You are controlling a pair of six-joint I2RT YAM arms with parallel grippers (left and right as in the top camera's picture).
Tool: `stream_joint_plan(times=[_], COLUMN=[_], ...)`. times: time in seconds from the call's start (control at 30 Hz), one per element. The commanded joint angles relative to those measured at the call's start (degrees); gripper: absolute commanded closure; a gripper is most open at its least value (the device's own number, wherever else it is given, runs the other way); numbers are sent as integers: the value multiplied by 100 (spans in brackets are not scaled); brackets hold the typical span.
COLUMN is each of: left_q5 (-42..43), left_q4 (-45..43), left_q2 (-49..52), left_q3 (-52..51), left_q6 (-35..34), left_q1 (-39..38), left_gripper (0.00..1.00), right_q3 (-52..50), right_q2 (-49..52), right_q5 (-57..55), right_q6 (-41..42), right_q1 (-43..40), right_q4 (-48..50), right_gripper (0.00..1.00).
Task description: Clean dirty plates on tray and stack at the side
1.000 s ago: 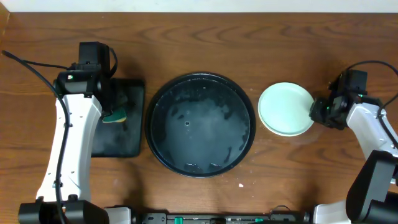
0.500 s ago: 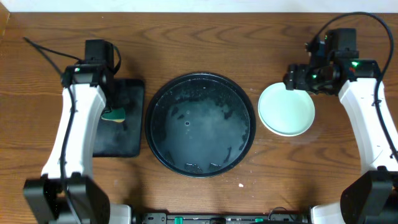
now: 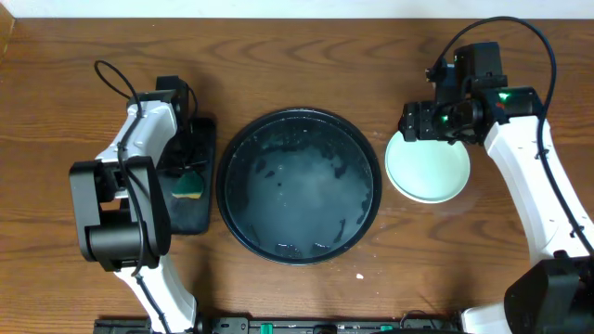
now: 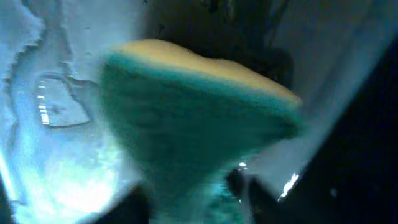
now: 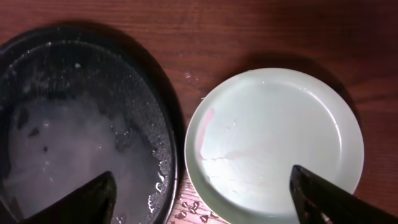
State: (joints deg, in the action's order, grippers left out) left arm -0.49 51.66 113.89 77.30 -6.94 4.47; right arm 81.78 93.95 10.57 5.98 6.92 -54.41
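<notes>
The plates (image 3: 427, 165) are stacked, mint uppermost, on the bench (image 3: 306, 65) just right of the wet tray (image 3: 297, 186), so stacking is judged done. The right hand (image 3: 419, 122) is held open above them. The sponge (image 3: 188, 185) is being released by the left hand (image 3: 186, 163) onto the rectangular tray (image 3: 181, 215), parked aside.

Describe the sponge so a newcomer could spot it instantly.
Start at the large round black tray mid-table; a smaller rectangular black tray lies beside it, on the left arm's side. Over that smaller tray, the left gripper is releasing the sponge. It is the only green-and-yellow thing there; everything around it is black tray or white arm.
</notes>
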Motion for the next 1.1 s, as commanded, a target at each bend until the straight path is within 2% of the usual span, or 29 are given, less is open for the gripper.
stream_joint_plan(times=[0.0,0.17,0.27,0.4,0.6,0.97,1.07], left_q5=[155,157,155,155,155,155,155], left_q4=[131,251,282,280,286,289,289], left_q2=[-249,-1488,-2214,-2780,-2889,-2889,-2892], left_q3=[166,308,308,308,308,308,308], left_q6=[151,155,155,155,155,155,155], left_q1=[20,17,17,17,17,17,17], left_gripper=[27,26,26,25,25,25,25], right_q3=[66,262,831,1840,3425,3440,3292], right_q2=[-57,-76,-96,-151,-708,-1950,-2284], right_q5=[31,42,22,26,24,-188,-662], right_q6=[-52,-57,-199,-243,-238,-243,-245], right_q1=[133,179,177,181,181,175,175], right_q4=[-31,-188,-629,-1473,-2337,-2358,-2433], right_gripper=[10,6,1,1,1,1,1])
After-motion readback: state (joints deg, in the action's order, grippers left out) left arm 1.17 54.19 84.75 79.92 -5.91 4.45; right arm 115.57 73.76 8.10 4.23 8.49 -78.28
